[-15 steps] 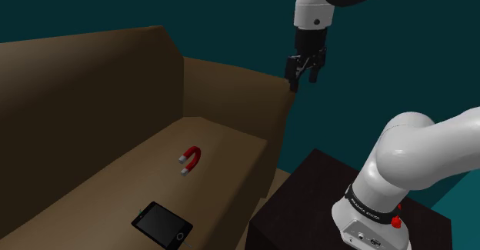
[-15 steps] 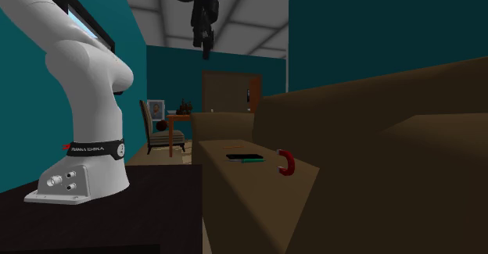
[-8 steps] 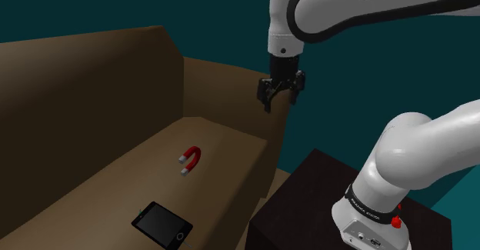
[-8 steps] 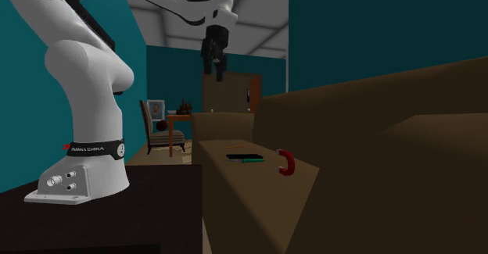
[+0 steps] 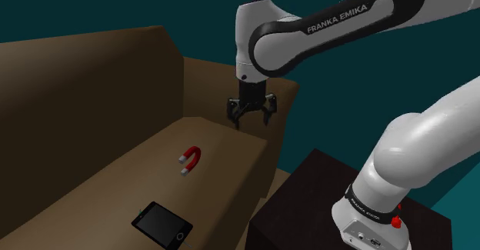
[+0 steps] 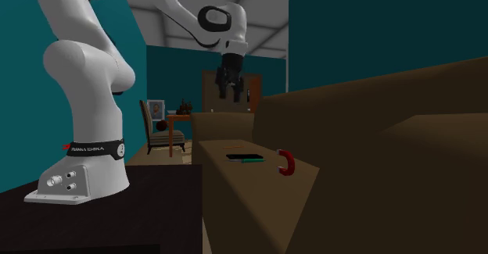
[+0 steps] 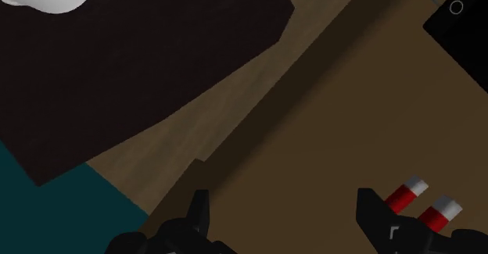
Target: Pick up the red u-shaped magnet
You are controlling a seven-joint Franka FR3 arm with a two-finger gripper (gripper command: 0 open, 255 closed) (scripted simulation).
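The red u-shaped magnet [image 5: 191, 160] with silver tips stands on its edge on the brown sofa seat [image 5: 108, 191]. My black gripper [image 5: 250, 122] hangs open above the seat's end near the armrest, up and to the right of the magnet in the shoulder view, well above it. In the second exterior view the gripper [image 6: 231, 95] is high above the sofa, with the magnet [image 6: 285, 163] lower at the seat's near end. In the wrist view the open gripper [image 7: 285, 213] holds nothing, and the magnet's [image 7: 423, 202] silver-tipped ends show just beside one finger.
A black phone [image 5: 162, 225] lies on the seat past the magnet, also seen in the wrist view [image 7: 461, 18]. The sofa's backrest [image 5: 85, 87] and armrest [image 5: 265, 91] border the seat. The dark stand [image 5: 323, 202] sits beside the sofa. An armchair [image 6: 160, 127] stands far back.
The arm has swung down and toward the shoulder view's left, bringing the gripper from high beside the armrest to over the seat's end. The fingers have stayed open. Magnet and phone have not moved.
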